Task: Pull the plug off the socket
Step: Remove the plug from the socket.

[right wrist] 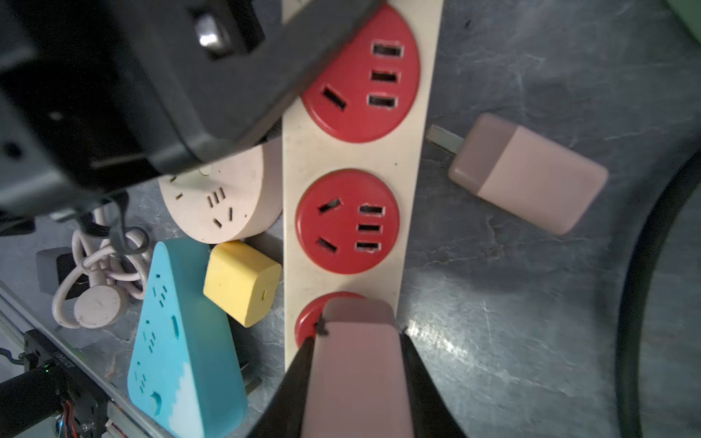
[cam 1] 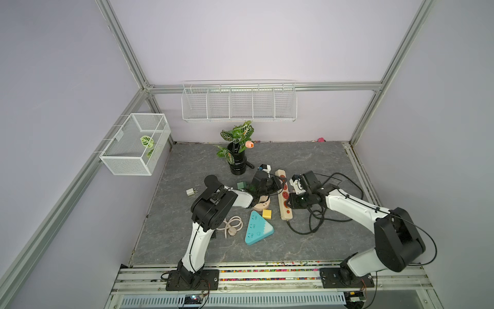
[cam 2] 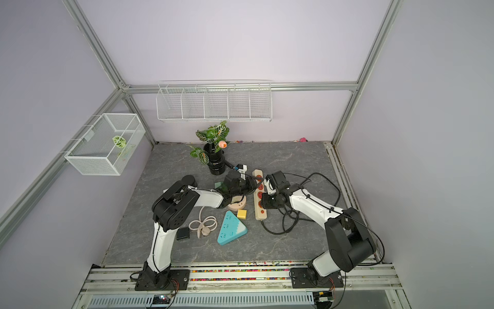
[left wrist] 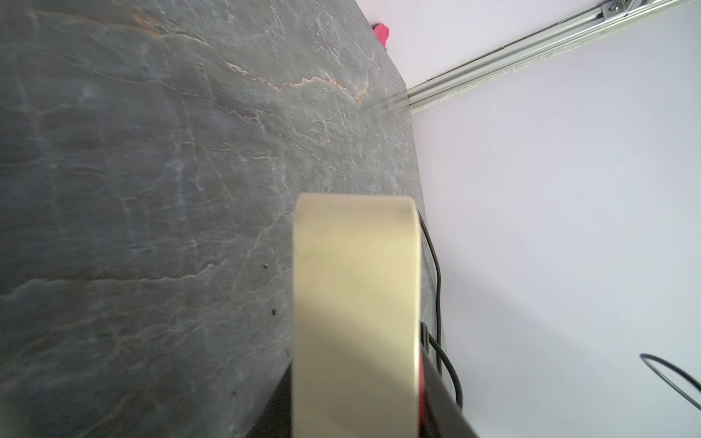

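On the grey tabletop [cam 1: 307, 166], right gripper [right wrist: 356, 341] clamps the pink plug [right wrist: 356, 383] — left gripper [left wrist: 356, 390] clamps the cream socket strip [left wrist: 356, 284].

Red socket [right wrist: 305, 322] mostly hidden under pink plug [right wrist: 358, 379], itself edge-cropped

— What's the counter [right wrist: 512, 284] like?
— Grey, stone-look, veined and mostly matt.
— And the power strip [right wrist: 341, 155]?
— Smooth cream plastic with slightly glossy red faces. The pink plug [right wrist: 356, 379] is matt plastic and the basket [cam 1: 128, 160] is white wire mesh.
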`<action>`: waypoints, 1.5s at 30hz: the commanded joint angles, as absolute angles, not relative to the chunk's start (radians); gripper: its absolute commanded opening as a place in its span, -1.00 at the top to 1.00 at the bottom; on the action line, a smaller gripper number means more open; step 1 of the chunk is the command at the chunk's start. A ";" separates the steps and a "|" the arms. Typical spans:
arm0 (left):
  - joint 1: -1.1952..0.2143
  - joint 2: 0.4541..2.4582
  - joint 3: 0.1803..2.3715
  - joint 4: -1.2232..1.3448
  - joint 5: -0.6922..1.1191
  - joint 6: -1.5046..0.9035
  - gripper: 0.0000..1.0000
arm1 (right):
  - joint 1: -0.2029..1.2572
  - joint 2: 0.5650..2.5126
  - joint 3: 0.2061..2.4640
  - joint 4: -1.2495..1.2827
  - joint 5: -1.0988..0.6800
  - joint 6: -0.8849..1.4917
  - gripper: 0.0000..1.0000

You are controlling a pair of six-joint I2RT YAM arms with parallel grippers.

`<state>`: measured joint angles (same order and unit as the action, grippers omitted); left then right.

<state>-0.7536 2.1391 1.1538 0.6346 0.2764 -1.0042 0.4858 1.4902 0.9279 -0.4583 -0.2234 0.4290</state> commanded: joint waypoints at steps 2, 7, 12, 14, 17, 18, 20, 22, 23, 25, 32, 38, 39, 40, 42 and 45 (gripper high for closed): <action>-0.738 2.151 1.120 0.454 0.143 -0.809 1.00 | 0.471 1.402 0.990 -0.528 -0.177 0.391 1.00; -0.736 2.168 1.111 0.433 0.154 -0.792 1.00 | 0.412 1.389 1.002 -0.539 -0.268 0.411 1.00; -0.736 2.174 1.093 0.395 0.121 -0.768 1.00 | 0.327 1.368 0.967 -0.535 -0.330 0.406 1.00; -0.736 2.184 1.089 0.401 0.122 -0.772 1.00 | 0.353 1.377 0.958 -0.521 -0.314 0.397 1.00; -0.736 2.194 1.090 0.416 0.123 -0.788 1.00 | 0.496 1.420 1.027 -0.631 -0.112 0.333 1.00; -0.737 2.192 1.091 0.415 0.122 -0.784 1.00 | 0.507 1.440 1.043 -0.653 -0.113 0.322 1.00; -0.738 2.191 1.101 0.392 0.113 -0.774 1.00 | 0.502 1.433 1.042 -0.664 -0.083 0.319 1.00; -0.738 2.188 1.097 0.384 0.105 -0.774 1.00 | 0.460 1.401 1.032 -0.666 -0.113 0.325 1.00; -0.738 2.188 1.095 0.387 0.108 -0.774 1.00 | 0.431 1.378 1.021 -0.653 -0.143 0.334 1.00; -0.738 2.196 1.097 0.385 0.109 -0.773 1.00 | 0.377 1.335 0.992 -0.610 -0.230 0.369 1.00; -0.737 2.244 1.152 0.302 0.099 -0.744 1.00 | 0.413 1.363 0.961 -0.545 -0.282 0.424 1.00; -0.738 2.247 1.157 0.278 0.092 -0.741 1.00 | 0.460 1.344 1.030 -0.704 -0.100 0.358 1.00; -0.737 2.247 1.153 0.271 0.091 -0.751 1.00 | 0.425 1.317 1.027 -0.709 -0.109 0.363 1.00; -0.737 2.247 1.144 0.271 0.076 -0.760 1.00 | 0.389 1.288 1.018 -0.704 -0.139 0.366 1.00; -0.737 2.252 1.138 0.282 0.090 -0.778 1.00 | 0.337 1.240 0.988 -0.667 -0.194 0.397 1.00; -0.738 2.267 1.147 0.254 0.069 -0.767 1.00 | 0.319 1.199 0.938 -0.590 -0.288 0.397 1.00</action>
<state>-0.7551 2.1635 1.2018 0.4690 0.1982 -0.9394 0.3214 1.2377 0.9607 -0.6228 -0.2066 0.3996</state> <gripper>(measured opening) 0.348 0.306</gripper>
